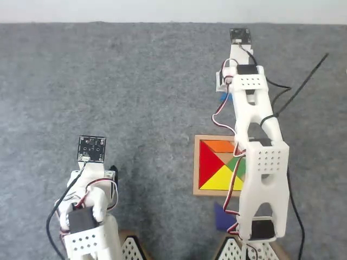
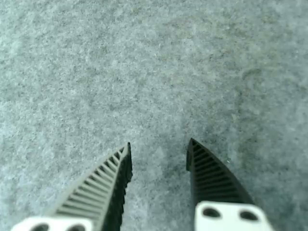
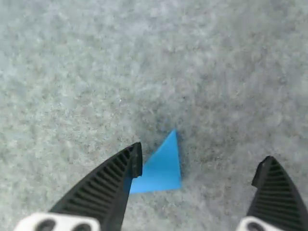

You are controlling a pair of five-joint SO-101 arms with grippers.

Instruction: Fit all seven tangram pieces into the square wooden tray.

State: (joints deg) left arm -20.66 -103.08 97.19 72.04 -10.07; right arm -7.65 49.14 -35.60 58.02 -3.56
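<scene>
Right hand (image 3: 202, 154) released, fingers wide apart, hanging over the light blue triangle (image 3: 161, 168), flat on the grey table (image 1: 135, 81) just beyond the far side of the square wooden tray (image 1: 197, 162). Better to shift sideways first, centring the triangle between the fingers, then lower and close gently on its edges without tilting it. Left hand (image 2: 159, 149) also released, well to the left of the tray.

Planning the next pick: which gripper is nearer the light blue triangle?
Right. The right gripper hangs open over the light blue triangle, one finger beside it; the left gripper sits far off over carpet.
</scene>
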